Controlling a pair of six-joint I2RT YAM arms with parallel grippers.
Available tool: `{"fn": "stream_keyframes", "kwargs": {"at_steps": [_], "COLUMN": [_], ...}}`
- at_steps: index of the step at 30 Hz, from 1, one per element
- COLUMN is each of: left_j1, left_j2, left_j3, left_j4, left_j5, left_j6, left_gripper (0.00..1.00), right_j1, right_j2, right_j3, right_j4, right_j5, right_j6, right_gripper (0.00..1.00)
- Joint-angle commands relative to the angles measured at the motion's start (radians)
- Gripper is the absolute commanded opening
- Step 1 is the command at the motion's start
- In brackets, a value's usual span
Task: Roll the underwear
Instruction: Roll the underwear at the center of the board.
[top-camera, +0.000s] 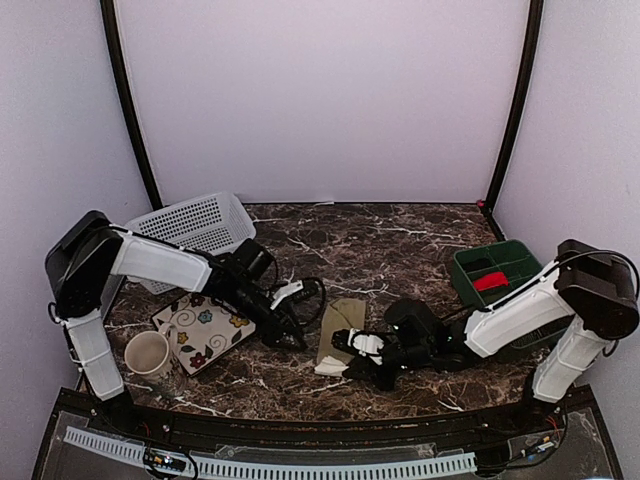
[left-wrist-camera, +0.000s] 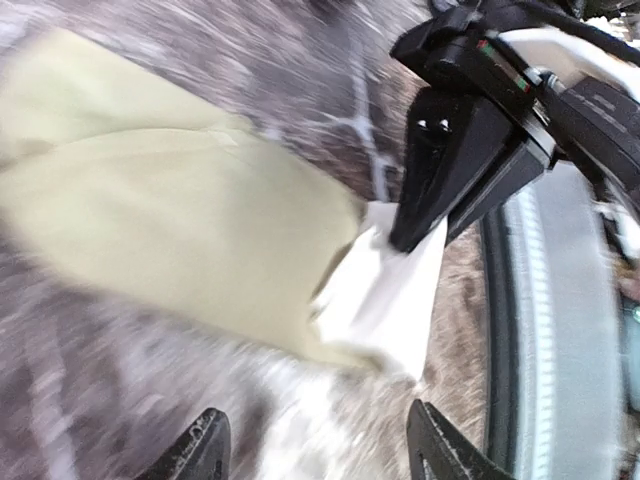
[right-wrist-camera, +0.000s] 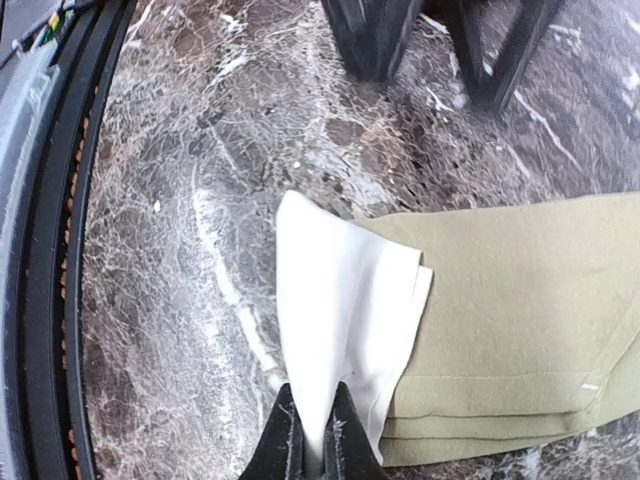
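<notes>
From above, the underwear (top-camera: 343, 322) lies low in the middle, a green strip folded flat on the table (top-camera: 400, 250). Its white flap (top-camera: 329, 367) is at the bottom end. The left gripper (top-camera: 293, 336) is just left of the strip. The right gripper (top-camera: 347, 348) is at the flap.

In the left wrist view, the underwear (left-wrist-camera: 170, 220) fills the left and middle. The left gripper (left-wrist-camera: 320, 455) is at the bottom edge, fingers apart, holding nothing. The right gripper (left-wrist-camera: 410, 235) reaches in from the upper right and pinches the white flap (left-wrist-camera: 385, 300).

In the right wrist view, the right gripper (right-wrist-camera: 313, 435) is at the bottom middle, fingers together, clamped on the white flap (right-wrist-camera: 335, 300). The green part of the underwear (right-wrist-camera: 520, 300) lies to the right.

I think the rolling is just starting, as nothing is rolled yet. Next, the pinched end must turn over onto the green cloth, snug, without the strip sliding.
</notes>
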Motion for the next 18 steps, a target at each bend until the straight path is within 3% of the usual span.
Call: {"fn": "stream_keyframes", "kwargs": {"at_steps": [1, 5, 8, 13, 18], "left_j1": [0.005, -0.023, -0.097, -0.238, -0.324], "left_j2": [-0.217, -0.371, -0.420, -0.398, -0.330], "left_j3": [-0.162, -0.339, -0.389, -0.409, -0.389], "left_j4": [0.273, 0.470, 0.477, 0.492, 0.586], "left_j5": [-0.221, -0.355, -0.468, -0.619, -0.678], "left_j6": [-0.041, -0.041, 0.039, 0.174, 0.258], "left_gripper": [0.64, 0.65, 0.65, 0.62, 0.60], "right_j1": [-0.073, -0.146, -0.203, -0.260, -0.287], "right_j2": [0.028, 0.068, 0.117, 0.182, 0.260], "right_j3": [0.042, 0.051, 0.069, 0.057, 0.095], "right_j4": [-0.011, 0.034, 0.074, 0.174, 0.167], "right_j5": [-0.181, -0.306, -0.405, -0.507, -0.593], "right_j6": [0.140, 0.261, 0.377, 0.523, 0.584], "right_gripper": [0.00, 0.00, 0.00, 0.00, 0.00]}}
